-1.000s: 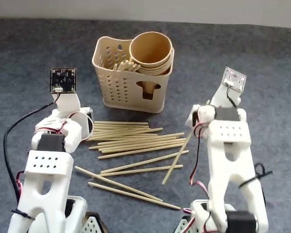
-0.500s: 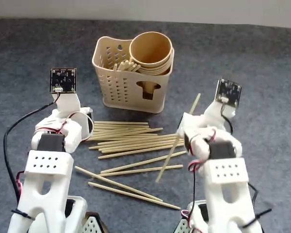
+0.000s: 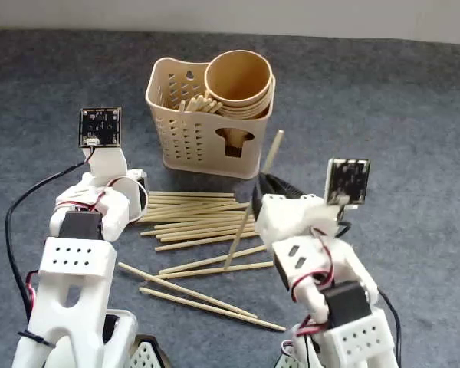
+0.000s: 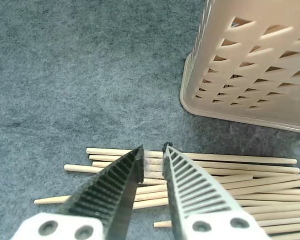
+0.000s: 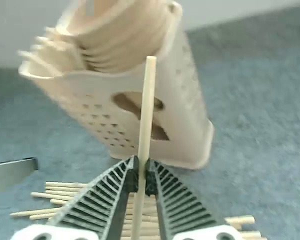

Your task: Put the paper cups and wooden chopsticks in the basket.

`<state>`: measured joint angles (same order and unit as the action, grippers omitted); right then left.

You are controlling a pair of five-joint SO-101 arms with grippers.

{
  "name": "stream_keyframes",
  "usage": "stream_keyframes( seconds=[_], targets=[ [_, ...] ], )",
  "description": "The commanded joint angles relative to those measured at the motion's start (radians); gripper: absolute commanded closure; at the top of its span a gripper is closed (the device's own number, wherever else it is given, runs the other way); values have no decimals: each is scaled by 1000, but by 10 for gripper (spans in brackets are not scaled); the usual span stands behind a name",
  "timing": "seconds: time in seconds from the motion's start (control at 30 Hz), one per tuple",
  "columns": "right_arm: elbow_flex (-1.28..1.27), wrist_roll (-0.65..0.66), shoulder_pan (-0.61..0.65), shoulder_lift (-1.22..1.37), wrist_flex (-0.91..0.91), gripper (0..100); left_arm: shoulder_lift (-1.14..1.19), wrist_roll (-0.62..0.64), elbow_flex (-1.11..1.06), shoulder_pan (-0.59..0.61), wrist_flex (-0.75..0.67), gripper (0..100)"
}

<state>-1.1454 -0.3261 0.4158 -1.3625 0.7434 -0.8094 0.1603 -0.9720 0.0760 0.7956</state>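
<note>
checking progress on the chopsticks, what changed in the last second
The right end effector, shut on one chopstick, swung left toward the basket, bringing the chopstick with it. The left end effector, paper cups and loose chopsticks stayed put.

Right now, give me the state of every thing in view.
basket: upright, partly filled.
paper cups: stacked inside basket.
held chopstick: clamped, tilted.
loose chopsticks: lying on table.
left gripper: slightly open, empty.
right gripper: shut on held chopstick.

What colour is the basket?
The basket is beige, with rows of small holes in its walls; the high view shows it best.
</note>
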Motion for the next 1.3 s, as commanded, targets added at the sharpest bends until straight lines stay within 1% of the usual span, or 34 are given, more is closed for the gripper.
stream_keyframes(
  seconds=[0.0,0.13,0.27,0.4,0.53,0.7,0.8,0.9,1.27],
  targets=[
    [67,112,88,-84,-38,993,-27,0,10,7,-18,919],
    [99,153,102,-87,-193,993,-27,0,10,7,-20,919],
    [102,244,131,-87,-363,993,-21,0,-1,7,-52,919],
    [102,293,173,-87,-455,993,-27,0,-28,8,-98,919],
    [102,328,193,-85,-558,993,-27,-55,-30,8,-101,921],
    [105,362,199,-56,-731,993,-27,-55,-31,8,-103,921],
    [176,394,219,45,-771,993,-27,-55,-31,8,-103,921],
    [295,388,219,170,-773,993,-27,-55,-31,8,-103,921],
    [849,397,208,759,-774,993,-27,-55,-31,8,-103,921]
  ],
)
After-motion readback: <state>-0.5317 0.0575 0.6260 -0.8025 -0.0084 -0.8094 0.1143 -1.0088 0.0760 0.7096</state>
